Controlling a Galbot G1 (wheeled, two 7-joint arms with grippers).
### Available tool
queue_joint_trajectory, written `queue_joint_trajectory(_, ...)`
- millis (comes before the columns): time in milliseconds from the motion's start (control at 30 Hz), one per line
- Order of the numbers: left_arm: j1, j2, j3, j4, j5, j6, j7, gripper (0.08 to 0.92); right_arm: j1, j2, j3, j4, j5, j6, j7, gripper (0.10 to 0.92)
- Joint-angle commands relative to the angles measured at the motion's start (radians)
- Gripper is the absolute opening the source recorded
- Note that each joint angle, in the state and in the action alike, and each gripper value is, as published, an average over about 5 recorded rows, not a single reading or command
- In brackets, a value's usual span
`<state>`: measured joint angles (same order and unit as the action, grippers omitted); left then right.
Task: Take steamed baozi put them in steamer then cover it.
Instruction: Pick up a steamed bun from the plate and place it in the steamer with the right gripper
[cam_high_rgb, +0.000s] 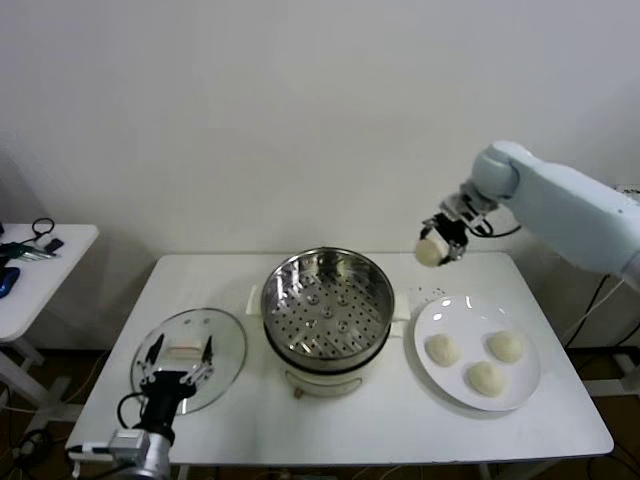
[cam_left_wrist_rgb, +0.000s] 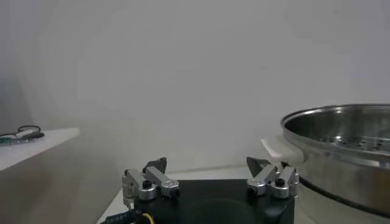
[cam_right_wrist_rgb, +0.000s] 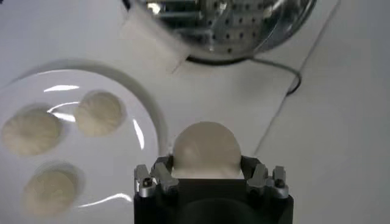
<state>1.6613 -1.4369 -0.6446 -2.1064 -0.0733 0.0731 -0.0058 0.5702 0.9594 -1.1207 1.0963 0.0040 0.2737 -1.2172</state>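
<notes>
Left claw (cam_high_rgb: 180, 352) (open) over cover (cam_high_rgb: 225, 345).

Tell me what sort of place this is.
Probably a lab or test room staged as a kitchen task, not a real kitchen: a plain white folding table against a bare white wall, hand tools on a white side table, and a shiny stainless-steel steamer basket beside a flat white plate of buns.
</notes>
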Motion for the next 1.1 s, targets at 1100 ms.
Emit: queue_joint_trajectory(1100,0.035,0.01,-0.019,0.006,-0.023,-0.013,-0.001,0.823,-0.258,0.364,0.071,0.09,-0.713,0.423,0.086,0.721)
